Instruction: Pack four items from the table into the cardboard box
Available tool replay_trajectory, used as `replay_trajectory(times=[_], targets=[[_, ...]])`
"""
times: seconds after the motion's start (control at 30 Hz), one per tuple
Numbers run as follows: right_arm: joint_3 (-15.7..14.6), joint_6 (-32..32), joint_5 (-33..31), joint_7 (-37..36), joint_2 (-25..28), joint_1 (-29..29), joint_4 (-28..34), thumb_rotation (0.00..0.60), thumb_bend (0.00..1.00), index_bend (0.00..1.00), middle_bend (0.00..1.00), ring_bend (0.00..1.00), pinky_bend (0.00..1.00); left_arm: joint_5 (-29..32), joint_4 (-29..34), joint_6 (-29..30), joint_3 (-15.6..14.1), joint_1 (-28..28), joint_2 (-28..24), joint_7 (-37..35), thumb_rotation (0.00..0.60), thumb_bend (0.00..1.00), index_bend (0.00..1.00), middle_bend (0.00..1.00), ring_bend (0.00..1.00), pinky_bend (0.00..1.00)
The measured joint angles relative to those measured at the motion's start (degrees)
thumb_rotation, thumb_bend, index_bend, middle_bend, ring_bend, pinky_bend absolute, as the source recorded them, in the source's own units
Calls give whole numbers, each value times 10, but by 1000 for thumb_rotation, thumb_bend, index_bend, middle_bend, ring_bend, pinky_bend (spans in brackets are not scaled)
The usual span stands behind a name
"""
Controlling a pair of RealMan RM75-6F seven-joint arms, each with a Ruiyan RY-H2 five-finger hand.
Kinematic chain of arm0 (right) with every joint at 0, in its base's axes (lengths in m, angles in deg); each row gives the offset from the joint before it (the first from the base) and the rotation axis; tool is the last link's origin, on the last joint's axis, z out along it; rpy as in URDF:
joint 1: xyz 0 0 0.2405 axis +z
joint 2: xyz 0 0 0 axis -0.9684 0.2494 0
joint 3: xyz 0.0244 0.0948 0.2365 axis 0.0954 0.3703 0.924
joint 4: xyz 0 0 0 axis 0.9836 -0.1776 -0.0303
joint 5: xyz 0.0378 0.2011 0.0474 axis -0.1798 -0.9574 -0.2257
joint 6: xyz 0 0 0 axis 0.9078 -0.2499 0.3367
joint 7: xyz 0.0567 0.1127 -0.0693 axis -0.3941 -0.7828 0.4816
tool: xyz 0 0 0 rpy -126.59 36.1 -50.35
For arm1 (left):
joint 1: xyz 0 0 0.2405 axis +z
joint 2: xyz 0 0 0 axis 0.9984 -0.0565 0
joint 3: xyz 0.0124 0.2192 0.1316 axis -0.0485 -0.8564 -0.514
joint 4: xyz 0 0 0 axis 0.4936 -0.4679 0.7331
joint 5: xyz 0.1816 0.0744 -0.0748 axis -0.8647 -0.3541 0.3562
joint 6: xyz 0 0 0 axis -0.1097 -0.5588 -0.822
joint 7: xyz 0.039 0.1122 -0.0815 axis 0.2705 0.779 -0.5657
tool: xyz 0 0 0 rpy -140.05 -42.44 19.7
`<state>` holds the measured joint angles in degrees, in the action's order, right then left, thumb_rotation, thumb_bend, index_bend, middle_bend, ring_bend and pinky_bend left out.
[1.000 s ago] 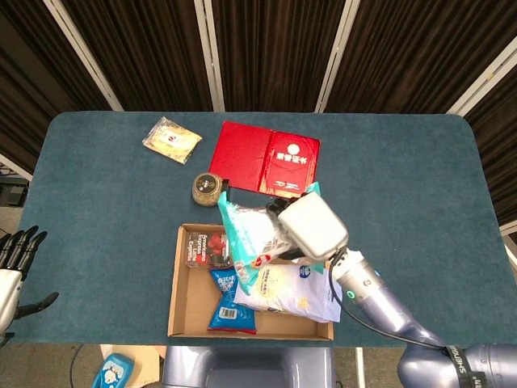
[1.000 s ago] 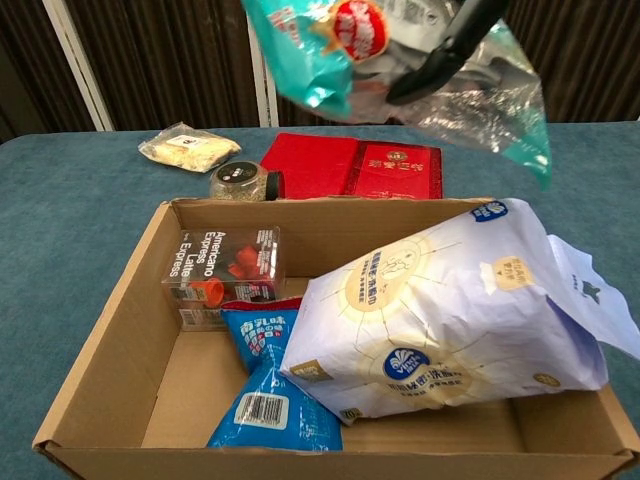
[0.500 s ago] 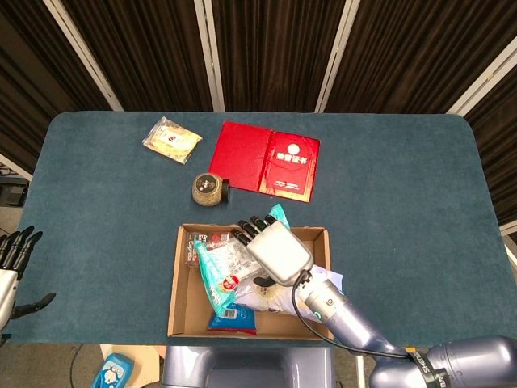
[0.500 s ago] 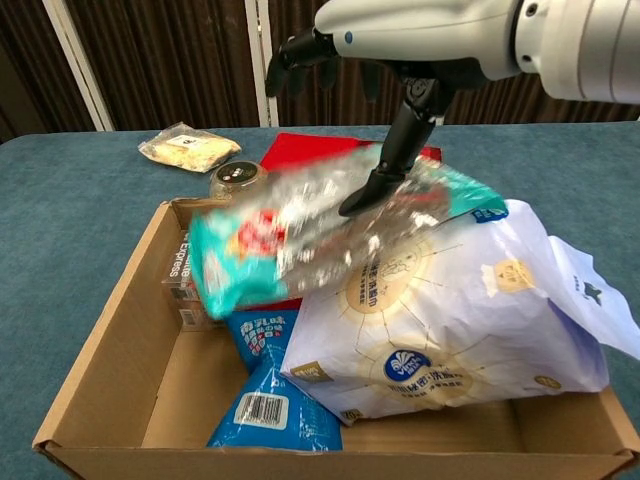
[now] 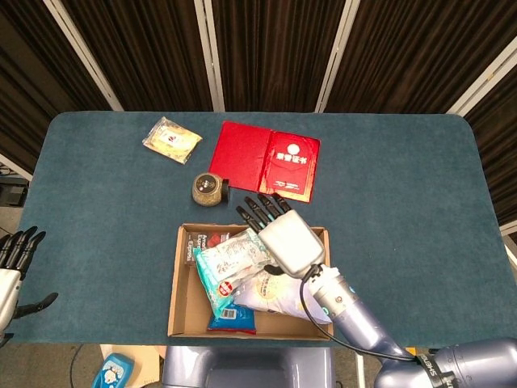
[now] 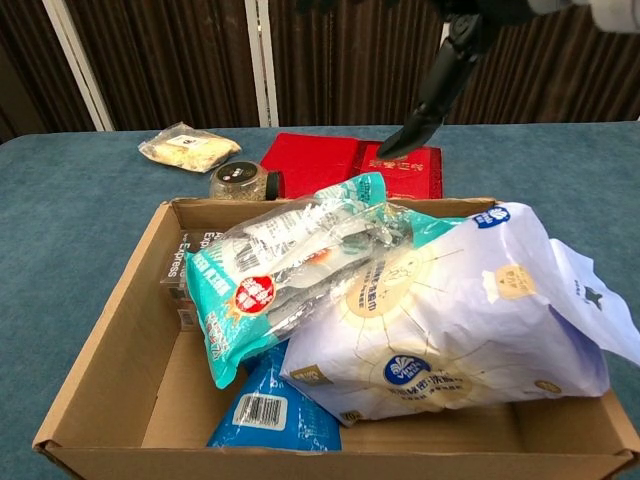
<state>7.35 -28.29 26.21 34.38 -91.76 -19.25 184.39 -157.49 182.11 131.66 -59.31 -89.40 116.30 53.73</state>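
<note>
A crinkly teal-and-clear snack bag [image 6: 300, 270] lies slanted in the cardboard box [image 6: 105, 340] near the table's front edge, propped on a puffy white pouch [image 6: 450, 320]. The right hand [image 5: 279, 230] hovers above, fingers spread, empty.

We see a matt brown cardboard box [image 6: 105, 330], a crinkly glossy clear-and-teal plastic bag [image 6: 290, 265], a smooth white-lilac plastic pouch [image 6: 450, 310], a glossy red booklet [image 5: 266, 158] and the surface [image 5: 404, 186], covered in matt teal cloth.
</note>
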Motion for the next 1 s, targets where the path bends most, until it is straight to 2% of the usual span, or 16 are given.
replay_trajectory(times=[0.13,0.33,0.43,0.67,0.87,1.0], targets=[[-4,-30,12,-17,33,-27,-1,600,35,37,42,61,161,-1,-1,3,0,1,-1,-3,600,31,0,0,0,0],[-28,-53,52,-109,82,-95,-21,600,34,34,10,7,143,-7,-4,9,-1,3,2,-2,600,30,0,0,0,0],[-53,-66,102,-183,99,-143,-47,600,34,13,0,0,121,-13,-8,13,-1,4,7,7,600,32,0,0,0,0],[-139,-118,222,-357,120,-290,-148,600,35,0,0,0,48,-26,-22,26,-2,8,18,20,600,32,0,0,0,0],[-189,-178,292,-440,107,-386,-227,600,35,0,0,0,35,-39,-45,40,-3,12,35,32,600,32,0,0,0,0],[-206,-212,325,-472,87,-428,-283,600,34,0,0,0,35,-41,-57,43,-6,15,43,36,600,31,0,0,0,0]])
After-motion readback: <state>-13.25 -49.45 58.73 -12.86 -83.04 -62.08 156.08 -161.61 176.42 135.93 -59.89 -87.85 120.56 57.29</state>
